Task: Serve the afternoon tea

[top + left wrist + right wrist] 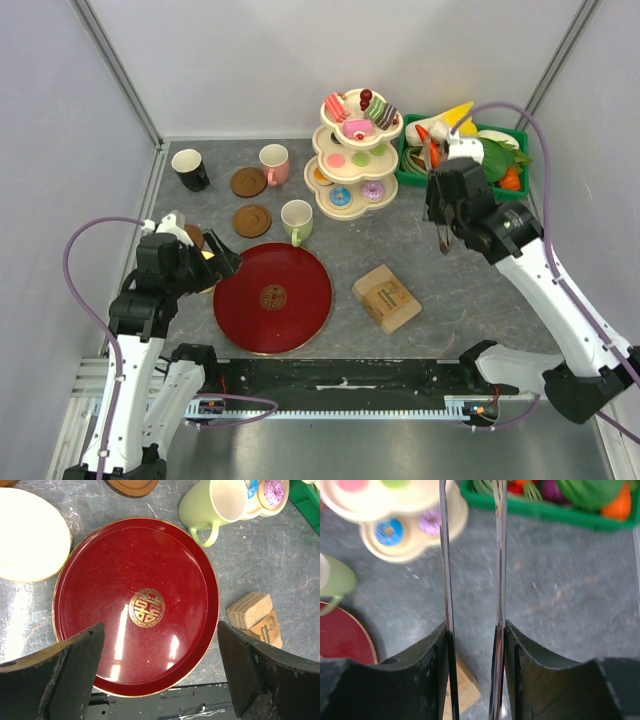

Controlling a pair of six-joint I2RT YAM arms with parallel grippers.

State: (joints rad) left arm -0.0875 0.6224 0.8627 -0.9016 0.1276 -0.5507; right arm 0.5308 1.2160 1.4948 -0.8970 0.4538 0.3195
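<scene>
Right claw [476, 635] grips a pair of metal tongs [500, 540] by the handles. The two blades stand a narrow gap apart with nothing between them, over bare table. Ahead of it and to its left rises the tiered stand [322, 196] carrying the pastries. A blue donut [388, 530] and a pink donut [429, 521] lie on the lowest tier, the part nearest the tong tips. Ahead and to its right sits the green crate [545, 512].

Left claw [160, 650] hangs wide open and empty above the left rim of the red plate [150, 555]. The green mug [205, 507] stands just beyond the plate's far edge. The pink mug [274, 162], black mug [190, 168] and two coasters [249, 181] lie farther ahead.

Step in hand, as judged: approach to the stand for picking a pastry. No pastry is on the plate yet. The next move calls for swinging the tips left onto a lower-tier donut, straddling it, then squeezing gently so the blades do not slip or tip the stand.
</scene>
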